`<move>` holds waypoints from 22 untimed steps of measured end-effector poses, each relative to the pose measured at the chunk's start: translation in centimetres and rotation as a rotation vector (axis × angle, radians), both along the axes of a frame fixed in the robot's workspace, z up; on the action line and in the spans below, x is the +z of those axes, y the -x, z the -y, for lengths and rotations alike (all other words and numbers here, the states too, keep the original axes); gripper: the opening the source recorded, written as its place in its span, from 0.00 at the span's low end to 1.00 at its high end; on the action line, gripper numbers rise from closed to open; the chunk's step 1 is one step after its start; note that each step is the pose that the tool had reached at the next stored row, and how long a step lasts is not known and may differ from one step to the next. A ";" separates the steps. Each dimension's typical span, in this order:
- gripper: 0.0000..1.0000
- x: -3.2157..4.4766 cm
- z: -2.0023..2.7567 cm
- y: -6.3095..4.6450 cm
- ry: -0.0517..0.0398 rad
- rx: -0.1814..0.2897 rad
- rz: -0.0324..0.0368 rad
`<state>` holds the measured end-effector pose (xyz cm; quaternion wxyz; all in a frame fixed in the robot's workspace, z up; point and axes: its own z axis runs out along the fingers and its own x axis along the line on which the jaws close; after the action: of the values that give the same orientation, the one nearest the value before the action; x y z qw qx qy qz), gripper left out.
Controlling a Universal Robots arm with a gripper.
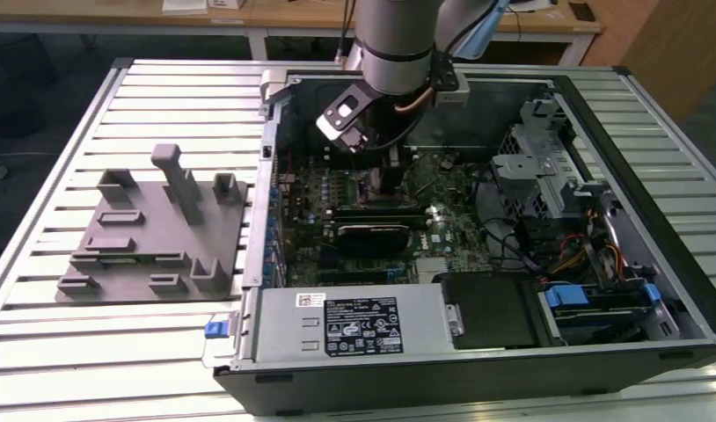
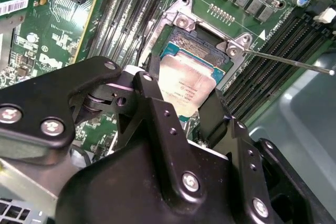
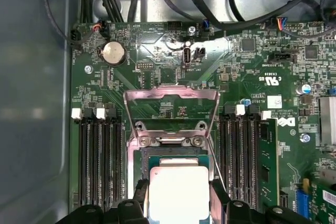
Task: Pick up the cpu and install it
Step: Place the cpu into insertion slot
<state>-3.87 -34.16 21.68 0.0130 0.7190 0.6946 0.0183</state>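
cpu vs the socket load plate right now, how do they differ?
The cpu is a solid silvery square; the load plate is an open metal frame. The cpu lies flat at the socket between the gripper fingers; the load plate is swung up, clear of it. Both are bare shiny metal.

Silver-grey arm point(image 1: 393, 31) w/ black ring point(image 1: 396, 55), blue cap point(image 1: 473, 35) — matte black jaws, silver screws point(image 2: 190, 181).

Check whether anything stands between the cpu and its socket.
Nothing visible does. The hand grips the cpu right over the open socket; the load plate stands raised, clear of it.
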 end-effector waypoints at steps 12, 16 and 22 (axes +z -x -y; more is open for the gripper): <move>0.54 -1.08 -0.09 0.0 0.0071 -0.007 -0.0022; 0.54 -1.46 -0.15 0.0 0.0072 -0.008 -0.0051; 0.54 -1.98 -0.25 0.0 0.0072 -0.007 -0.0072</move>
<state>-3.88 -33.91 19.71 0.0132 0.7215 0.6922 0.0131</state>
